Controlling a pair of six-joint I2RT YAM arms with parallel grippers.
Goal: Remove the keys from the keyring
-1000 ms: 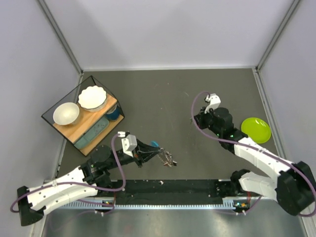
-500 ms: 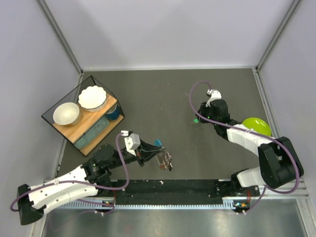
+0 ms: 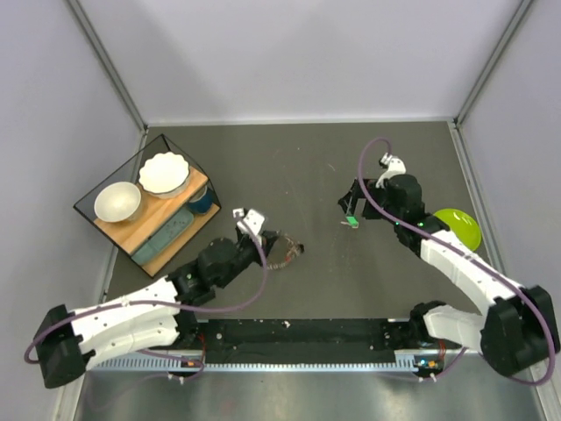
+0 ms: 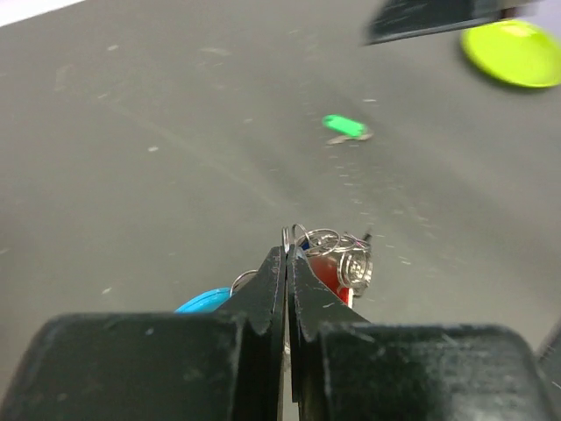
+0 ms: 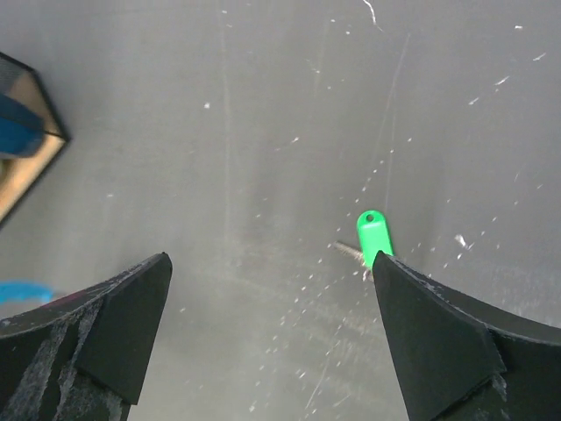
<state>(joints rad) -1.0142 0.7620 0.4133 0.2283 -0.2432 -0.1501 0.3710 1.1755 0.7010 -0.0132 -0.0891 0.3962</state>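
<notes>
Left wrist view: the left gripper (image 4: 287,256) has its jaws pressed together on the keyring (image 4: 326,240). The silver loops bunch just past the fingertips, with a red tag (image 4: 326,276) on the right of the fingers and a cyan tag (image 4: 205,302) on their left. The overhead view shows this only as a small dark cluster at the gripper's tip. One green key (image 4: 344,125) lies alone on the table (image 4: 131,158), well apart from the bunch. Right wrist view: the right gripper (image 5: 270,263) is spread wide and holds nothing. The green key lies flat just beside the tip of the finger (image 5: 438,333) on that view's right. The overhead view shows the lime plate (image 3: 463,230) partly hidden by the right arm.
</notes>
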